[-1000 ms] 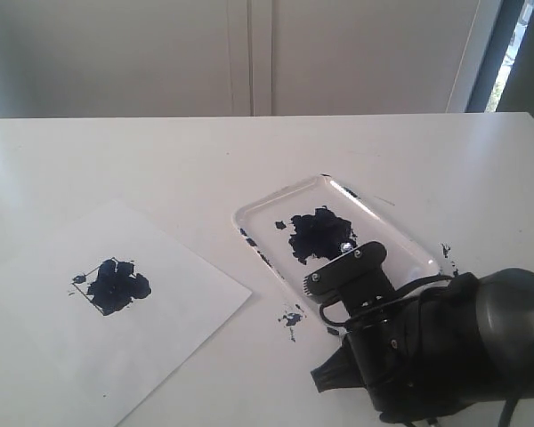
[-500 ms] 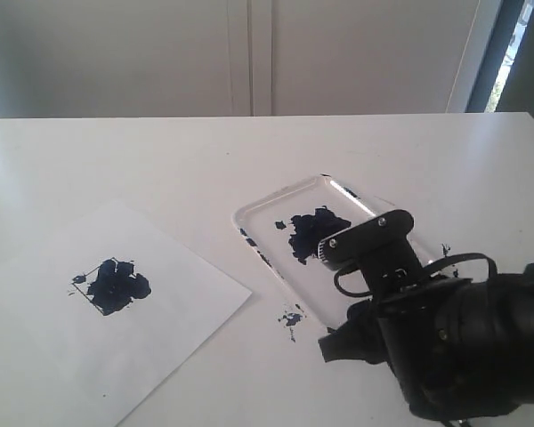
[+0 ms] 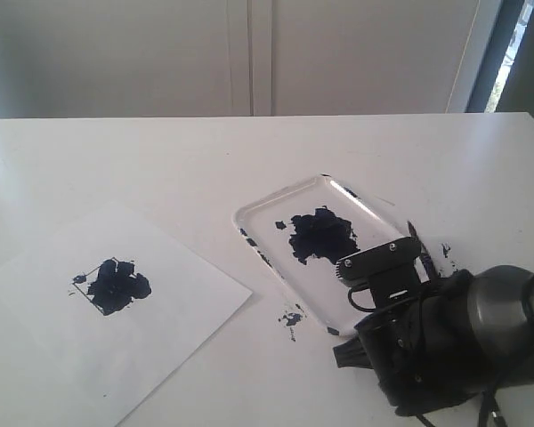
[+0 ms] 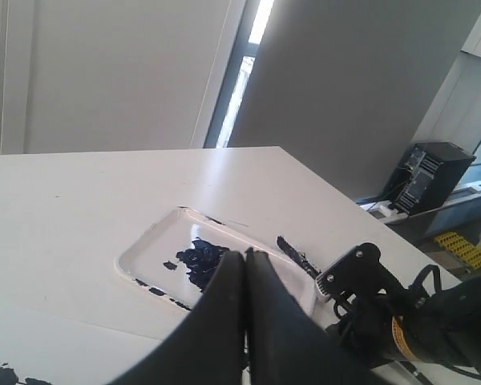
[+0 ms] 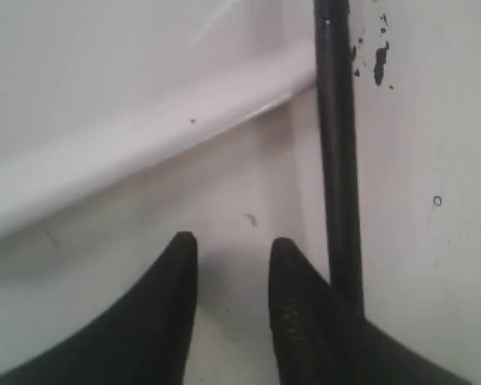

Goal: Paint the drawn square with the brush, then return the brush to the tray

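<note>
The glossy white tray (image 3: 267, 213) with its dark blue blotch (image 3: 319, 236) lies mid-table, also in the left wrist view (image 4: 148, 249). The brush (image 5: 337, 144) lies along the tray's right edge, its black handle just outside my right gripper (image 5: 232, 245). That gripper is open, low over the table, with nothing between its fingers. A short length of the brush (image 3: 416, 242) shows past the right wrist, and again in the left wrist view (image 4: 297, 255). The drawn square (image 3: 111, 285), smeared dark blue, is on the paper at left. My left gripper (image 4: 245, 255) is shut and empty, raised well left of the tray.
The white paper sheet (image 3: 160, 329) lies at the front left. Blue paint spatters mark the table near the tray's front corner (image 3: 291, 318) and to its right (image 3: 445, 250). The bulky right arm (image 3: 445, 347) fills the front right. A black computer tower (image 4: 433, 172) stands beyond the table's edge.
The right wrist has slid right off the tray's blotch. The brush's end now shows beside the tray's right edge.
</note>
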### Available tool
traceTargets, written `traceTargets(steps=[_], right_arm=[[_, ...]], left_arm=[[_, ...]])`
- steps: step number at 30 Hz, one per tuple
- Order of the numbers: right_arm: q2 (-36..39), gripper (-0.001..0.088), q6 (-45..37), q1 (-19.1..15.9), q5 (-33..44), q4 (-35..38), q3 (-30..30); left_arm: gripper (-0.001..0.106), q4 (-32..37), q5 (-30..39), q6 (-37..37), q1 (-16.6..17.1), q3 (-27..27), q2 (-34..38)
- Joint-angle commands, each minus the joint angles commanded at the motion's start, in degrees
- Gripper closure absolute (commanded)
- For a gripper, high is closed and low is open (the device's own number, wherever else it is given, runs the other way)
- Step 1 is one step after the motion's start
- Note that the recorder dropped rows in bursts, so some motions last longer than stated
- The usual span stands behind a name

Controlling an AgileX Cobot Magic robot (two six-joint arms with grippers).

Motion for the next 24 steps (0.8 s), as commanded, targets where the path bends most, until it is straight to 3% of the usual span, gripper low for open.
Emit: traceTargets(steps=[5,8,9,12,21,24], right_arm=[[-4.2,0.0612,0.3,0.0,1.1,-1.8,0.0],[-8.2,0.0486,3.2,0.0,6.7,-3.8,0.0],[-9.8,0.0405,3.2,0.0,9.1,-3.9,0.0],[-12.5,0.0254,3.1,-0.1,10.5,-4.1,0.0],[-13.0,0.0242,3.1,-0.1,13.4,-2.2,0.0],[-14.0,0.0249,2.5,-0.1,10.1,-1.7,0.0]], left_arm=[[0.105,0.0,0.8,0.0,0.0,0.0,0.0],[0.105,0.0,0.8,0.0,0.0,0.0,0.0],[0.105,0.0,0.8,0.0,0.0,0.0,0.0],[0.105,0.0,0.9,0.0,0.0,0.0,0.0],[0.105,0.0,0.3,0.0,0.0,0.0,0.0],[0.105,0.0,0.3,0.0,0.0,0.0,0.0]])
